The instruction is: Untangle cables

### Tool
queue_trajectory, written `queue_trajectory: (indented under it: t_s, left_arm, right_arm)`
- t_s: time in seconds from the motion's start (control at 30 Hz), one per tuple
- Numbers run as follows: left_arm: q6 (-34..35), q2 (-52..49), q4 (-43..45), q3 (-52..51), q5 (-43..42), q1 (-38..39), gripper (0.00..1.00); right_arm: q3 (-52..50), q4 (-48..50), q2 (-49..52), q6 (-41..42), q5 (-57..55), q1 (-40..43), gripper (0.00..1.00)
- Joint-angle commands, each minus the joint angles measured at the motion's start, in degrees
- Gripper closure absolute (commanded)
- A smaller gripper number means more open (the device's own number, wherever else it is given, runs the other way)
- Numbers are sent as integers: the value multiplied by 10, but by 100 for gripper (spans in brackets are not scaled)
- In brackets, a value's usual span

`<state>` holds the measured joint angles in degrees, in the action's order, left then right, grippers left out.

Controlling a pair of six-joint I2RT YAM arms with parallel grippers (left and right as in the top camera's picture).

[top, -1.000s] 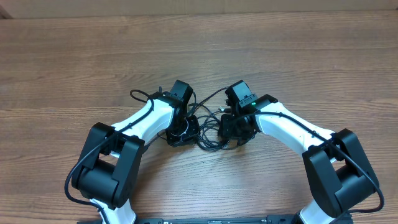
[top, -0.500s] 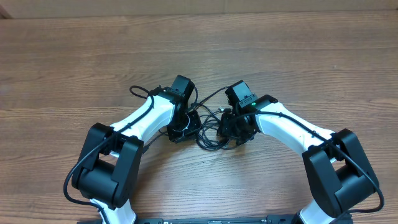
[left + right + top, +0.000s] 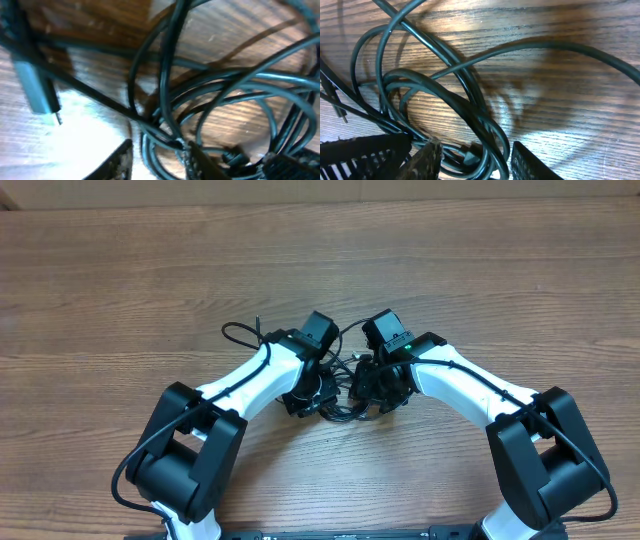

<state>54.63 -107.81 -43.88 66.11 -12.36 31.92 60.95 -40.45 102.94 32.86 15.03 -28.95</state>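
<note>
Evidently the cables (image 3: 338, 408) lie in a knotted heap on the wooden tabletop (image 3: 150, 270), between our two arms, with one loop straying out to the left. Our left gripper (image 3: 159, 161) sits low over the tangle with its jaws parted, and strands run between them without being pinched. A grey plug (image 3: 35, 87) lies flat on the wood nearby. Our right gripper (image 3: 476, 159) straddles a thick bundle of loops with jaws apart, and we cannot tell whether they press on it.
</note>
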Motion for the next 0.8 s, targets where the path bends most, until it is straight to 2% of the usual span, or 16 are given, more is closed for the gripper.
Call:
queue_trajectory:
  t_s: [0.0,0.43,0.47,0.6,0.7,0.77]
  left_arm:
    - [28,-2,10,12,20,2,72]
    - [33,-2,38,12,3,-9,73]
    - [33,-2,39,12,3,-9,74]
    - [33,-2,39,12,4,-9,88]
    - [33,-2,39,12,5,-9,96]
    - [33,-2,40,12,5,-9,96]
  right_arm:
    - [-7,3,0,2,0,2,57]
    - [-7,3,0,2,-2,2,57]
    - [-7,3,0,2,-2,2,56]
    - [-7,3,0,2,-2,2,56]
    - [-8,3,0,2,-2,2,46]
    - [-8,3,0,1,-2,2,41]
